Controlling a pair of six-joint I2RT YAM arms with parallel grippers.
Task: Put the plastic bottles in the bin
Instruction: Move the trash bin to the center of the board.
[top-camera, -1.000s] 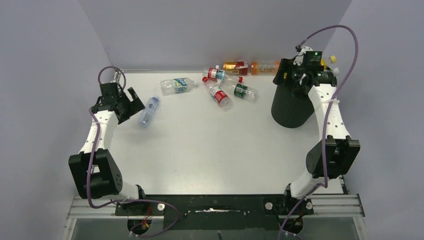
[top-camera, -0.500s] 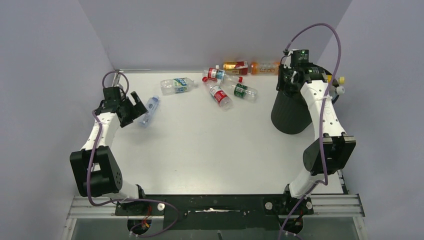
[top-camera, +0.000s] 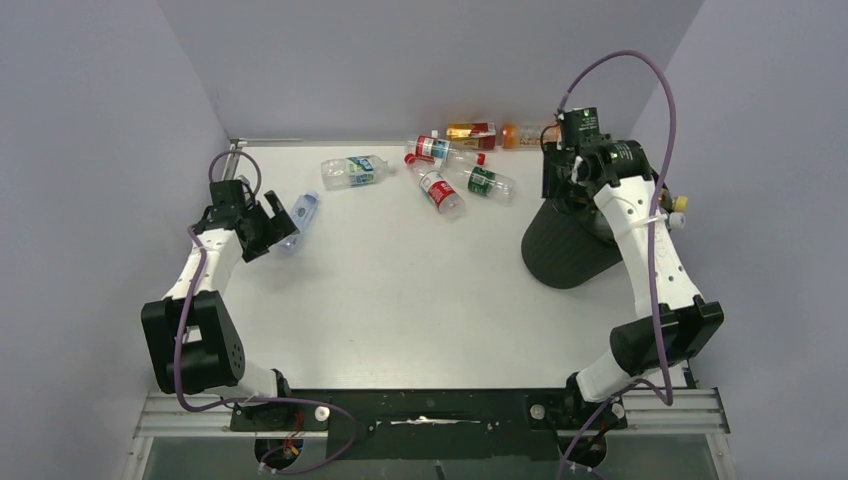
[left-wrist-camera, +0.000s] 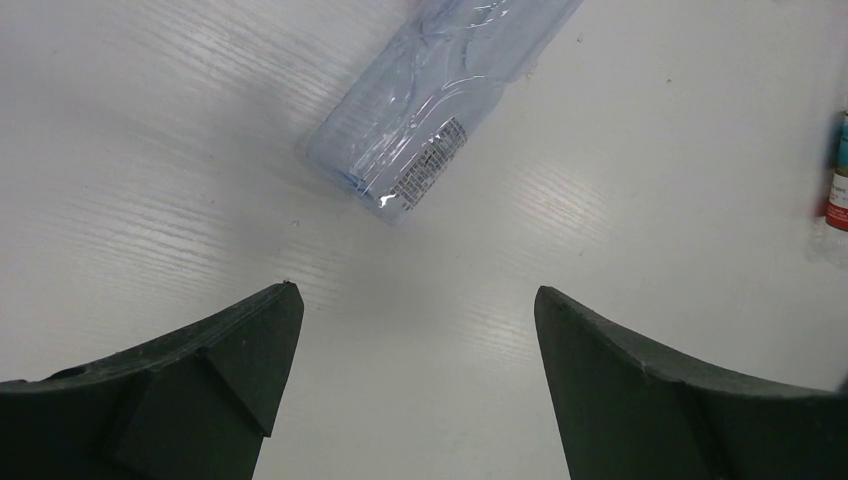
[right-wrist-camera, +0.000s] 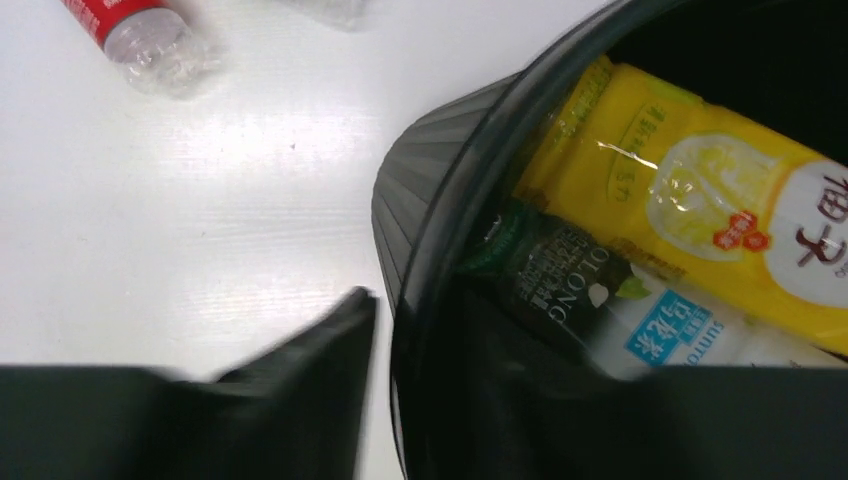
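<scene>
**Two arms, one tilted bin (top-camera: 560, 255)**

From above, the black bin sits tilted on the right side of the table (top-camera: 400, 310), with the right gripper (top-camera: 563, 188) at its rim. Well apart on the left, the left gripper (top-camera: 278, 222) hangs low, just beside a pale blue bottle (top-camera: 300, 218) lying on its side. More plastic bottles lie toward the far edge: a blue-green-labelled bottle (top-camera: 352, 170), a red-labelled bottle (top-camera: 440, 192), a green-labelled bottle (top-camera: 487, 182) and an orange bottle (top-camera: 472, 131).

The left wrist view shows its fingers spread wide with only bare table between them. The pale blue bottle lies ahead, clear of both tips.

The right wrist view shows the pincer partly open around the bin's wall, with one finger outside and the other lost in the dark inside. A yellow bottle (right-wrist-camera: 680, 180) and a dark-labelled bottle (right-wrist-camera: 570, 280) lie in the bin.
</scene>
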